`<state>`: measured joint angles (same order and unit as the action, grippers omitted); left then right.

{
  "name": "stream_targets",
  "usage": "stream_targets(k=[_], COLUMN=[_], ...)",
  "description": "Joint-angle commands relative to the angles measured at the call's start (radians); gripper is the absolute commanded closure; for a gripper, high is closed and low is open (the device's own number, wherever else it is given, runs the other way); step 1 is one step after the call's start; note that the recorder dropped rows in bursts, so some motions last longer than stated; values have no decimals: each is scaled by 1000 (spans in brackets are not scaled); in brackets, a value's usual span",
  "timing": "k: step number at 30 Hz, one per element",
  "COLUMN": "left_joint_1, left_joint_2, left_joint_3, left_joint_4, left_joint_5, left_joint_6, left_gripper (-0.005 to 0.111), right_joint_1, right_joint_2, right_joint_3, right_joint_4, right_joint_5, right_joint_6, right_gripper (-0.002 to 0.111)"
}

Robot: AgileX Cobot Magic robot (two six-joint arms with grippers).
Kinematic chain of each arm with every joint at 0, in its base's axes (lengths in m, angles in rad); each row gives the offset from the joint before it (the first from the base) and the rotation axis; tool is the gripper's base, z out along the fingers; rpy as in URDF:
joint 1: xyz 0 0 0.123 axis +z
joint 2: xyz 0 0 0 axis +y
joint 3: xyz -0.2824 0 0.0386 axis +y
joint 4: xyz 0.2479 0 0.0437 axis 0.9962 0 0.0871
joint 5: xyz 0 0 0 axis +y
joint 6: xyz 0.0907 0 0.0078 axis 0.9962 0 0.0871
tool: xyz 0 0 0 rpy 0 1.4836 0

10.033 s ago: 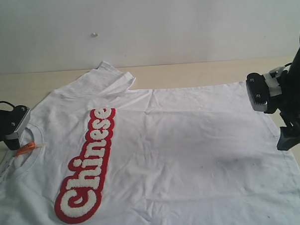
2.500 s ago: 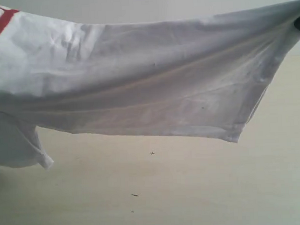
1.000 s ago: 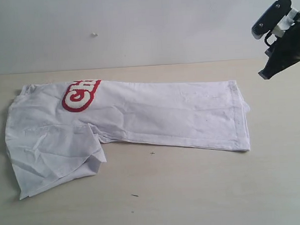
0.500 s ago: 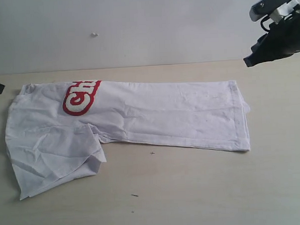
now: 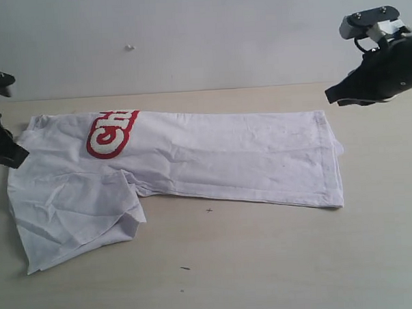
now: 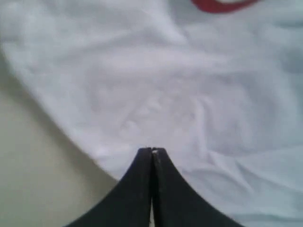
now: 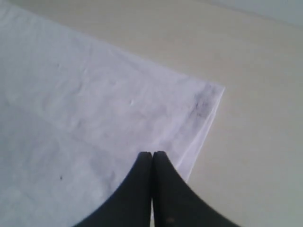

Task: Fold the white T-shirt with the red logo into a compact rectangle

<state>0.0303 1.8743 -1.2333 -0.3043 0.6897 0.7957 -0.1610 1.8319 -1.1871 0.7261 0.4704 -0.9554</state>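
At the far left the left hand (image 6: 152, 153) hovers over the shirt's collar-end edge, its two fingers pressed together with nothing between them. The shirt (image 5: 227, 160) lies flat on the counter (image 5: 265, 261) as a long band running left to right, doubled over lengthwise. One sleeve (image 5: 79, 215) splays out from the near left corner in a crumpled flap, and only part of the red logo (image 5: 109, 135) shows near the far left edge. It is thin cotton, so it should be light, limp and a little clingy. It will likely sag and drag wherever it is not held, and a pinch in the middle of a panel would probably lift only the top layer. The fuzzy logo patch looks thicker and will likely resist a crease across it. The better holds, I judge, are the doubled edges and corners – the left-end corners after the loose sleeve is tucked in. On the right, the hem (image 5: 329, 159) corners stack cleanly and give a firmer ridge. Pinching both layers at matching corners should let the band carry over evenly. At the far right the right hand (image 7: 152, 155) hangs above and beyond the hem corner – also closed and empty, clear of the cloth.
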Motion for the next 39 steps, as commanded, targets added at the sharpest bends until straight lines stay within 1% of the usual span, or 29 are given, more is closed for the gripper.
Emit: stream_targets(k=[1, 4, 9, 13, 17, 20, 22, 26, 30, 32, 36, 37, 39], left_joint_1=[-11, -40, -151, -227, -264, -281, -291, -298, -299, -299, -299, -299, -299], left_joint_2=[-13, -13, -13, -13, 4, 24, 27, 25, 21, 14, -29, -46, -83], left_joint_3=[15, 79, 193, 226, 249, 276, 288, 291, 291, 291, 291, 291, 288], left_joint_4=[-171, -180, -119, -66, -63, -40, 21, 125, 139, 131, 97, 92, 82], left_joint_5=[169, 160, 59, 17, 12, 53, 84, 220, 343, 355, 316, 296, 253], left_joint_6=[140, 148, 148, 75, 35, 17, -26, -121, -150, -154, -146, -146, -146], left_gripper=[107, 107, 107, 107, 107, 107, 107, 107, 107, 107, 107, 107, 107], right_joint_1=[-2, -2, -2, -2, -2, -2, -2, -2, -2, -2, -2, -2, -2], right_joint_2=[-5, -6, -23, -30, -30, -30, -30, -30, -30, -30, -30, -28, -22], right_joint_3=[-7, -7, -7, -7, -7, -7, -7, -7, -7, -7, -7, -7, -7], right_joint_4=[-235, -242, -230, -218, -180, -173, -169, -150, -146, -116, -94, -96, -98], right_joint_5=[108, 146, 171, 183, 193, 193, 193, 193, 193, 205, 222, 222, 210], right_joint_6=[202, 225, 225, 225, 225, 225, 225, 225, 225, 223, 220, 221, 250], right_gripper=[108, 108, 108, 108, 108, 108, 108, 108, 108, 108, 108, 107, 102])
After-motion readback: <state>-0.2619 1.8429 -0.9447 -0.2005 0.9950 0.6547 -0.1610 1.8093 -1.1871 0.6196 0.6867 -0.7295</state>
